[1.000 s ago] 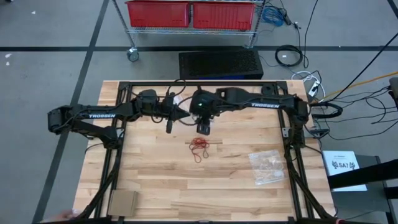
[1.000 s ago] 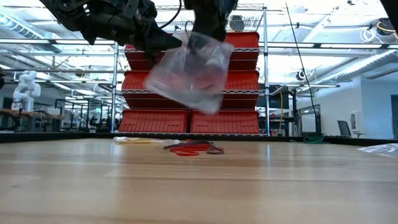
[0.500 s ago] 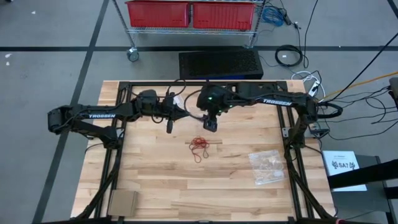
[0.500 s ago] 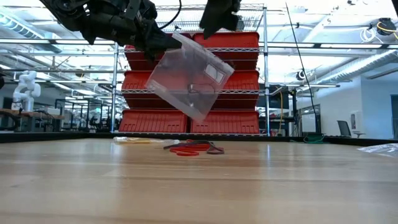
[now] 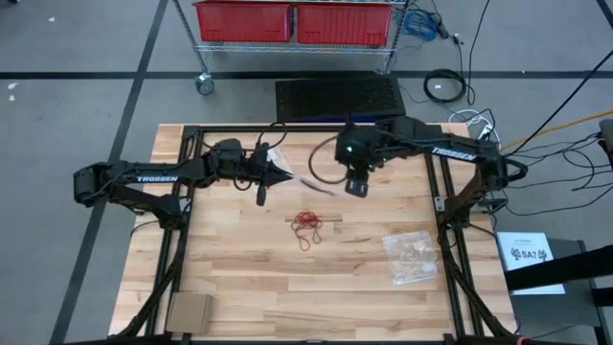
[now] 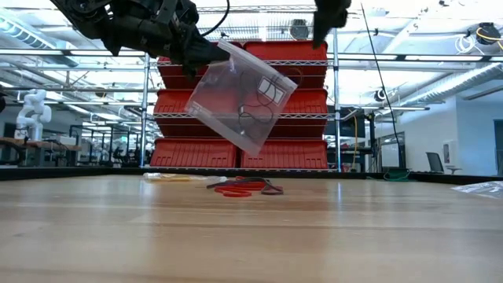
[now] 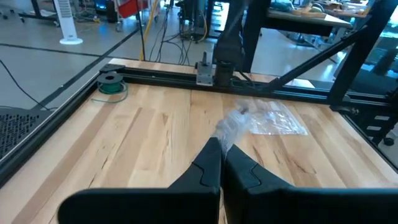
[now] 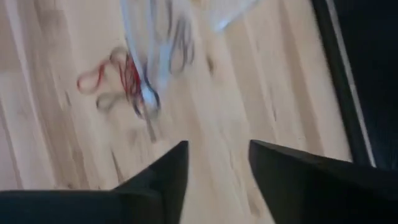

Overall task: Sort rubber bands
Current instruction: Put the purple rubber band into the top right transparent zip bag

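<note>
While our left gripper (image 6: 211, 52) stays pinched on the clear bag (image 6: 240, 98) at upper centre, dark bands visible inside, our right gripper (image 5: 356, 184) hangs parted and empty, upper right. We judge bagging underway; next, fetch from the rubber bands (image 5: 308, 226) mid-table.

Red and dark rubber bands (image 5: 307, 226) are seen piled on the pale striped-grain wood table (image 5: 249, 278). A clear bag (image 6: 240, 96) (dark loops inside) is held up against red bins (image 6: 236, 149). Both arms are black.
</note>
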